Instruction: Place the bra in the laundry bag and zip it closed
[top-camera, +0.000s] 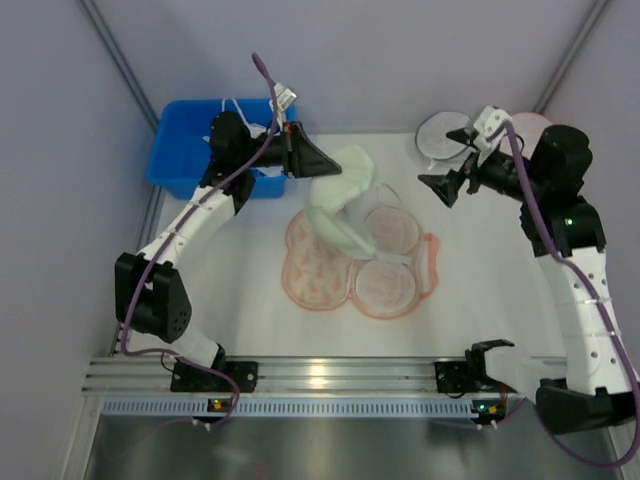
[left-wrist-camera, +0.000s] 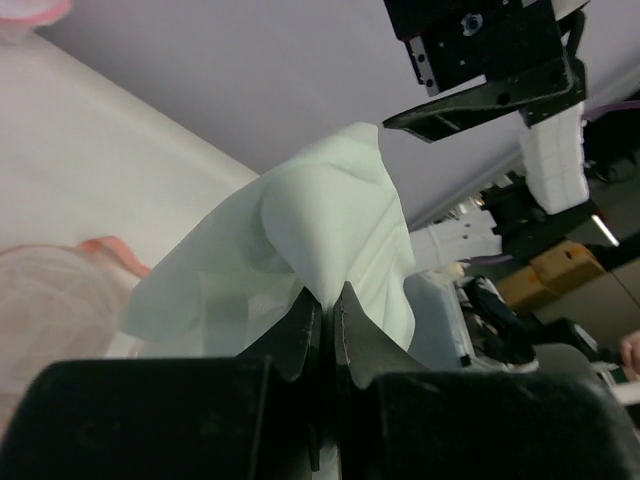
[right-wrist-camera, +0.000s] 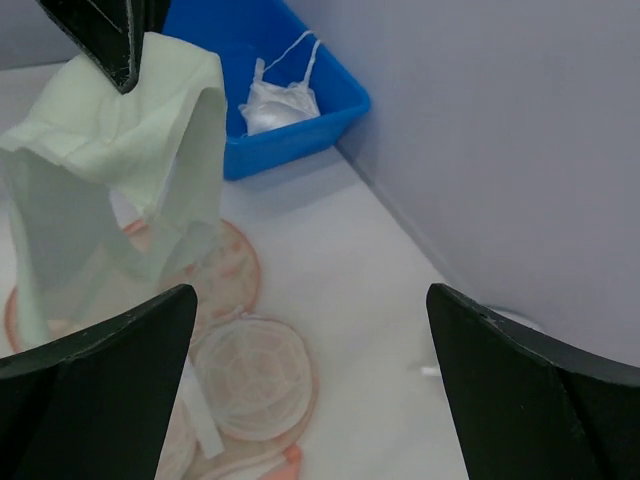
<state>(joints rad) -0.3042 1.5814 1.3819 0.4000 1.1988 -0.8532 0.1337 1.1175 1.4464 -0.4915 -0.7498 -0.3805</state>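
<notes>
The pale mint green bra (top-camera: 345, 195) hangs bunched from my left gripper (top-camera: 325, 166), which is shut on its upper fold above the table. In the left wrist view the fingertips (left-wrist-camera: 345, 315) pinch the bra (left-wrist-camera: 330, 210) tightly. The peach-pink laundry bag (top-camera: 318, 268) lies open and flat under the bra, its white mesh cups (top-camera: 385, 283) facing up. My right gripper (top-camera: 441, 188) hovers open to the right of the bra, holding nothing. Its wrist view shows the bra (right-wrist-camera: 120, 150) hanging over the laundry bag (right-wrist-camera: 250, 375), with wide jaws around the gripper's gap (right-wrist-camera: 310, 300).
A blue bin (top-camera: 180, 150) at the back left holds a white string-strap bra (right-wrist-camera: 275, 105). A round white mesh pouch (top-camera: 440, 135) and a pink pouch (top-camera: 528, 122) lie at the back right. Grey walls enclose the table on both sides.
</notes>
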